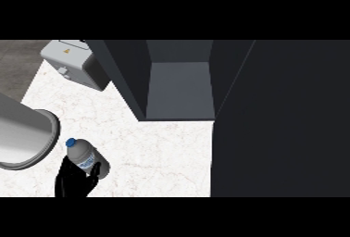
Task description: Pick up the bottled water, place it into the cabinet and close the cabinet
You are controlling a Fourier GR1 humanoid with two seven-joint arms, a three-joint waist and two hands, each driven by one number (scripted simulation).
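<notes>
Left hand (77, 180) is curled round the bottle (83, 155) at the counter's (157, 148) lower left. It should carry the bottle rightward and up, clear the open cabinet's (178, 92) near wall, and set it deep inside.

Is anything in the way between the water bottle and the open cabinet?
Nothing visible. The bottled water, held in the left hand, has only bare counter between it and the open cabinet. The grey box sits off to the side.
</notes>
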